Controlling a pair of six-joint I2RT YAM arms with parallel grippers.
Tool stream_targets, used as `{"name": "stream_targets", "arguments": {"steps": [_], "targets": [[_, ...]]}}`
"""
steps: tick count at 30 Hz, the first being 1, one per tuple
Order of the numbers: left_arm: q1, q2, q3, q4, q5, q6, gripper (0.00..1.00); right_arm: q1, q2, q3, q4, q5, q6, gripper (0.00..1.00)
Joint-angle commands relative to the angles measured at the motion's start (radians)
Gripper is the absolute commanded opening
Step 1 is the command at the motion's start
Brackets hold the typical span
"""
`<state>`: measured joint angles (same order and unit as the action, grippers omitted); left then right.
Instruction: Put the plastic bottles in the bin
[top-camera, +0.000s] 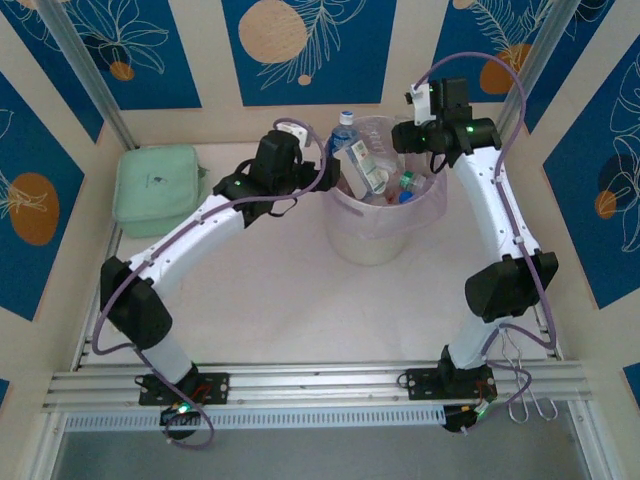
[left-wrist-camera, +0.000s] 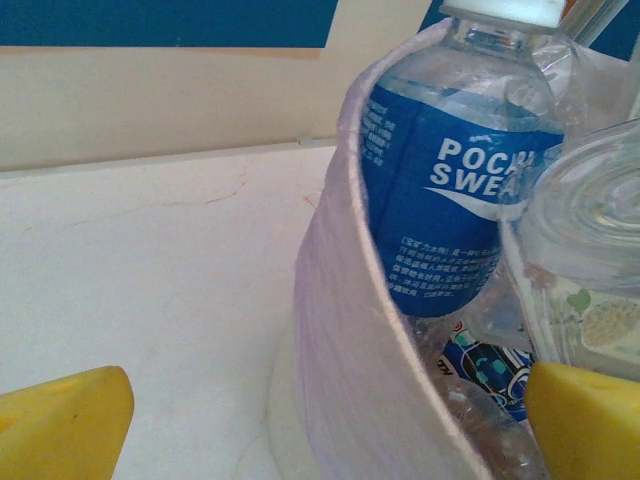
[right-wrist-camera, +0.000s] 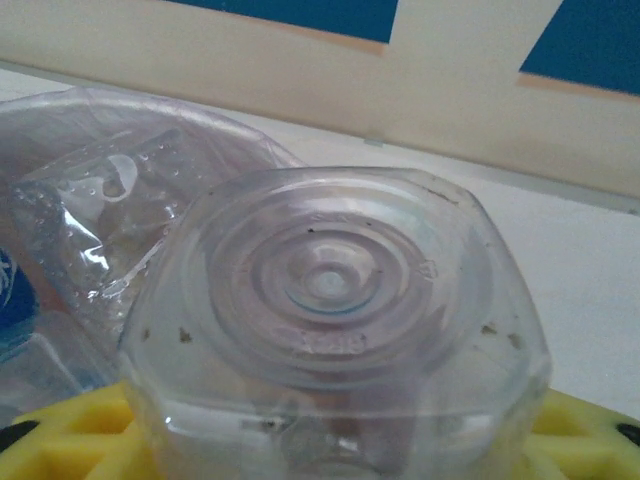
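While my left gripper (left-wrist-camera: 325, 425) stands with its yellow fingers (left-wrist-camera: 60, 425) spread wide, the thin wall of the bin (left-wrist-camera: 350, 380) rises between them without touching either. The wall is translucent, pale lavender-white plastic, smooth and curved, with a soft rolled rim. Just inside that rim a blue-labelled bottle (left-wrist-camera: 440, 210) stands upright against the wall, clear with a white cap, its label glossy and slightly creased. More bottles lie heaped below it, crumpled and glinting.

In my right wrist view, a clear bottle (right-wrist-camera: 330, 300) sits base-first between the yellow fingers (right-wrist-camera: 60, 435) of my right gripper (right-wrist-camera: 340, 445). Its bottom is square with cut-off, rounded corners, moulded in concentric rings and flecked with dark specks. I cannot tell whether the pads press its sides or merely flank it, since the contact is hidden low in the view. Beside it lies a crushed bottle (right-wrist-camera: 120, 210), wrinkled and beaded with droplets.

From above, the round bin stands in the far middle of the white table (top-camera: 280, 300), both my wrists over its rim. A mint-green soft pouch (top-camera: 155, 185) rests well apart at the far left corner. The table on the near side of the bin is bare, matte and open.
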<state>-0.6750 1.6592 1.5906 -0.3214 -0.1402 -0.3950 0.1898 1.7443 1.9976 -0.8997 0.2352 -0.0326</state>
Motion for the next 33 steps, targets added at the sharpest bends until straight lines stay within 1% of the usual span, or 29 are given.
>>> {"name": "stream_targets", "arguments": {"steps": [1,5,12,17,21,25,28,33], "targets": [[-0.011,-0.038,-0.036,-0.016,0.030,0.007,1.00,0.053,0.011,0.077,-0.220,-0.109,0.080,0.64],[-0.011,-0.097,-0.058,-0.006,0.037,0.018,1.00,0.054,0.016,0.177,-0.265,-0.087,0.086,0.78],[-0.010,-0.201,-0.112,0.046,0.063,0.010,1.00,0.037,0.021,0.304,-0.272,-0.072,0.095,0.80],[-0.010,-0.179,-0.083,0.044,0.060,0.009,1.00,0.019,0.074,0.363,-0.277,-0.064,0.111,0.80],[-0.011,-0.122,-0.043,0.071,0.037,-0.012,1.00,0.009,0.124,0.365,-0.248,-0.068,0.110,0.75],[-0.011,-0.054,0.004,0.071,0.012,-0.017,1.00,0.009,0.167,0.353,-0.229,-0.074,0.092,0.62],[-0.011,-0.010,0.032,0.055,0.014,-0.018,1.00,0.017,0.168,0.313,-0.221,-0.110,0.095,0.59],[-0.010,0.049,0.039,0.052,0.027,-0.034,1.00,0.030,0.103,0.145,-0.148,-0.188,0.131,0.56]]}}
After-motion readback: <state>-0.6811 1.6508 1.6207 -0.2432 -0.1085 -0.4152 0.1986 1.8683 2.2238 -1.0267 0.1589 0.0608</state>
